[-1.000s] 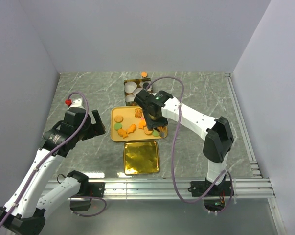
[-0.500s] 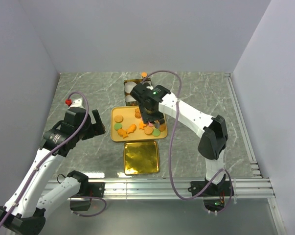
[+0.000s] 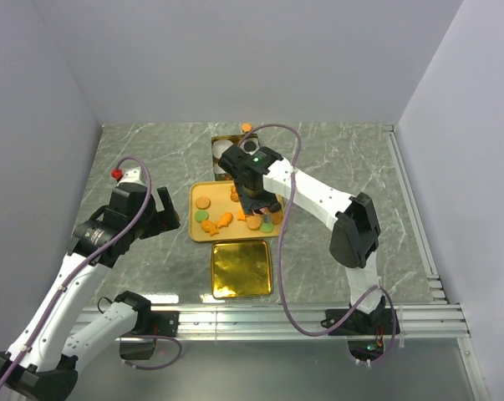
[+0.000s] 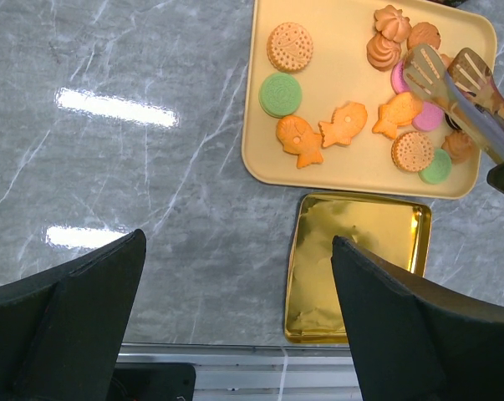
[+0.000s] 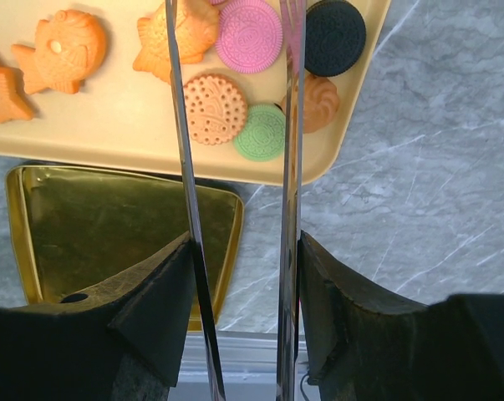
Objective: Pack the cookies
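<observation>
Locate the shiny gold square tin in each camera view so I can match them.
Top external: the shiny gold square tin lies low centre, just below the pale yellow rectangular tray.
Left wrist: tin lower right of centre, below the tray.
Right wrist: tin lower left, crossed by one blade of the metal tongs.
Shared landmark: that tray, beside the tin in every view.

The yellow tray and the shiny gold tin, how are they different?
The pale yellow tray looks matte, while the square gold metal tin is mirror-shiny. The tray holds toy cookies; the tin is empty. The tray is wider than the tin. Both are shallow, have rounded corners and rest flat on the grey marble table.
</observation>
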{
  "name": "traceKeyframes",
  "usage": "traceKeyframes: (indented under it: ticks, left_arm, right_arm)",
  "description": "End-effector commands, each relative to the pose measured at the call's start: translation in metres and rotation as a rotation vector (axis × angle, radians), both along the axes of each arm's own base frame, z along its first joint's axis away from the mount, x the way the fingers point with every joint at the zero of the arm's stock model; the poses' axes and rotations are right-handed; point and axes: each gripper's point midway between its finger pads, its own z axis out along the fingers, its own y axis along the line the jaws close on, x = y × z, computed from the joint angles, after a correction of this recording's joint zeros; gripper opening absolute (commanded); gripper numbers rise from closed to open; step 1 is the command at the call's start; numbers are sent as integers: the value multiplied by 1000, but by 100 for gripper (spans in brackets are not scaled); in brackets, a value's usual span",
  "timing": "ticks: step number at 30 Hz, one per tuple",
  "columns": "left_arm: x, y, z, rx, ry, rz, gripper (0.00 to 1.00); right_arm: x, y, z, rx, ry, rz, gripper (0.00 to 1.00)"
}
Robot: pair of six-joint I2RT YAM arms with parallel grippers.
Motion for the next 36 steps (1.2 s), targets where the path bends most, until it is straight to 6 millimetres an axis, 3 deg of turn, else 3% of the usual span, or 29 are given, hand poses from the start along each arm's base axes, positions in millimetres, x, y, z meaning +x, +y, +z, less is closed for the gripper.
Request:
traceKeyframes:
  ticks: [1,16,24,36]
  left_arm:
    - [5,0,8,5,-43,-11,99]
    - [4,1,10,4,-51,-2,99]
    - [4,1,10,4,-51,-2,99]
    - [4,1,11,2,-59,-1,100]
  right_arm:
    - [12,7,11,9,-47,3,56]
    - [12,8,2,-10,-21,15,54]
    - [13,5,5,-25,-31,9,46]
    - [17,0,63,47,-136,-24,44]
